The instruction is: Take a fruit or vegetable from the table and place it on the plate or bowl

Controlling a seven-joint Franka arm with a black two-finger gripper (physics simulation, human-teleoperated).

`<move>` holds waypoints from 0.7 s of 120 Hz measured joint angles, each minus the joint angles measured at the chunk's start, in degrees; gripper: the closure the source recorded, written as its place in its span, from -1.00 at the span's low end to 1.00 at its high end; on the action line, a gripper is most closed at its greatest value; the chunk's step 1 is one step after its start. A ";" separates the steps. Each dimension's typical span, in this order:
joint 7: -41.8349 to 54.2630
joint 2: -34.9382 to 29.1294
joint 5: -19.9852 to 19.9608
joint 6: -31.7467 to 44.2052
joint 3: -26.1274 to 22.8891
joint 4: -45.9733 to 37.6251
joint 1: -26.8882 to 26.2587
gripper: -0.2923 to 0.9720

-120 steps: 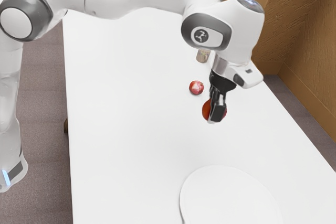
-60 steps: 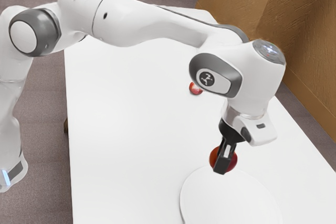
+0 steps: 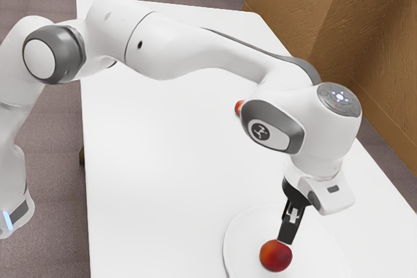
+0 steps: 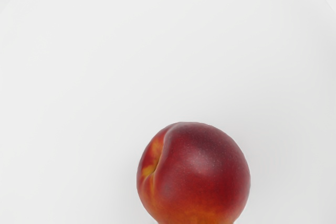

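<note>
A red-orange peach [image 3: 275, 256] lies on the white plate [image 3: 244, 245] at the table's near end. My gripper [image 3: 285, 239] hangs just above the peach, fingers open and pointing down, with the fruit free below the tips. In the wrist view the peach [image 4: 194, 174] rests right under my hand on the plate's white surface [image 4: 105, 77].
A second small red fruit [image 3: 240, 105] lies farther back on the white table [image 3: 150, 161], half hidden behind my forearm. A brown wall [image 3: 365, 24] runs along the exterior view's right side. The table's edge drops off toward the exterior view's left.
My arm carried the peach from mid-table down over the plate. The peach has left the fingers and now rests on the plate.
</note>
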 joint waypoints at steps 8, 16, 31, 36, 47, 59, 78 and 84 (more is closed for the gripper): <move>-0.32 -0.11 0.26 0.00 0.06 0.00 0.03 -0.47; -0.60 -0.29 0.36 0.00 0.17 0.06 0.72 -0.50; -1.01 -1.13 -0.90 -0.88 0.20 3.31 9.25 -0.52; -1.12 -1.74 -1.35 -1.95 0.16 4.59 13.99 -0.53; -1.33 -3.40 -2.07 -5.26 0.25 7.59 21.95 -0.53; -1.52 -4.46 -2.47 -8.38 0.27 8.97 27.07 -0.54; -1.78 -5.94 -2.81 -11.19 0.22 9.62 29.96 -0.54; -1.85 -7.03 -2.89 -12.17 0.18 9.64 30.09 -0.54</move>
